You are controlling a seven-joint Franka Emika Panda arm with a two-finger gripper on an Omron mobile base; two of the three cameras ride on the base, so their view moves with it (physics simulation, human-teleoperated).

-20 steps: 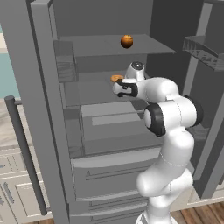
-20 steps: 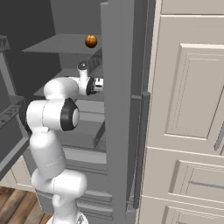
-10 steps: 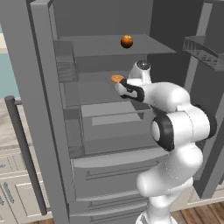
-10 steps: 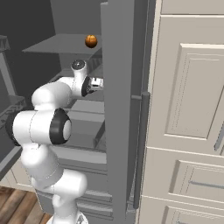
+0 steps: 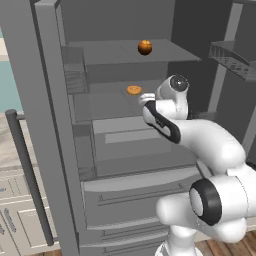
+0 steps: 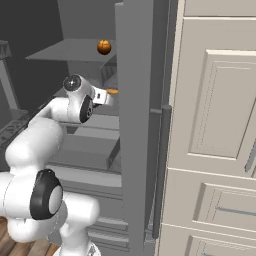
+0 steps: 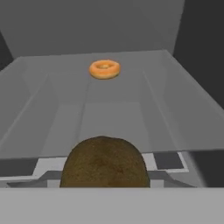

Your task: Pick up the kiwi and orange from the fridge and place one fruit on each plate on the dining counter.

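One fruit lies inside the open fridge (image 5: 60,125), whose grey shelves and drawers face the robot. Upper shelf: the orange (image 5: 145,47), a small round ball, rests alone toward the far middle of the shelf; from the right base view the orange (image 6: 104,46) sits above and just right of the arm's wrist. Middle shelf: a flat pale orange ring-shaped piece (image 5: 133,90) lies toward the far side, well apart from the orange above it; the hand view places this ring (image 7: 104,69) on the grey shelf floor beyond the tool. The white arm (image 5: 200,145) reaches from the lower right into the fridge at middle-shelf height, its wrist just right of and nearer than the ring. Tool (image 7: 105,183): pressed together on the kiwi (image 7: 105,164), a dark olive-brown oval that bulks large at the near edge of the hand view, with the shelf's front lip just behind it; the fingers themselves show on either side of the fruit. Left of the shelves stands the open fridge door with its long dark bar handle (image 5: 27,175). Right base view: white panelled cabinets (image 6: 215,125) stand to the right of the fridge.
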